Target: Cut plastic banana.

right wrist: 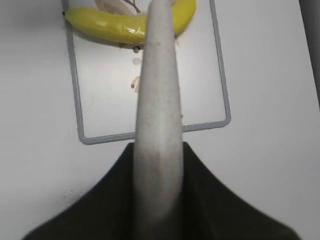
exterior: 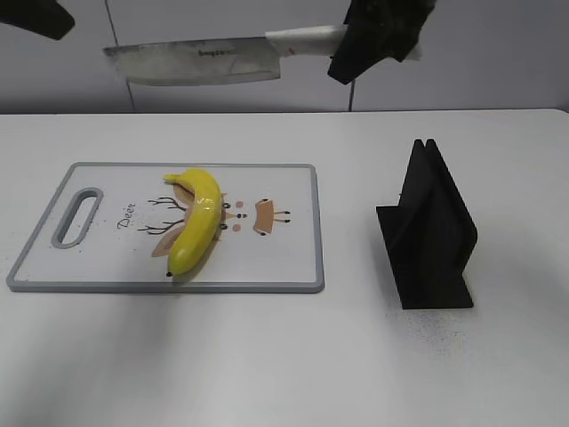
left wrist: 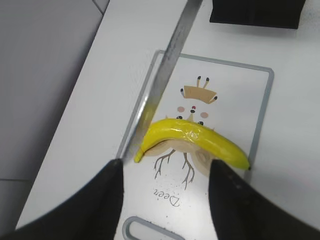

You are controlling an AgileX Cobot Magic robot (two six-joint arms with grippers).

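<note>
gripping the pale handle of a broad steel knife [exterior: 191, 62] high over the table, the right gripper [exterior: 378, 40] has cut nothing: the glossy yellow plastic banana [exterior: 197, 221] lies whole on the white deer-print cutting board [exterior: 284, 258] (left gripper [left wrist: 165, 170] spread, empty above it).

The right gripper [exterior: 378, 40] holds a cleaver [exterior: 200, 60] level, high above the white surface [exterior: 267, 356]. Below, the plastic banana [exterior: 197, 222] lies on a grey-rimmed cutting board [exterior: 293, 267] with a deer print. A black knife stand [exterior: 431, 231] sits well apart, to the right.
</note>
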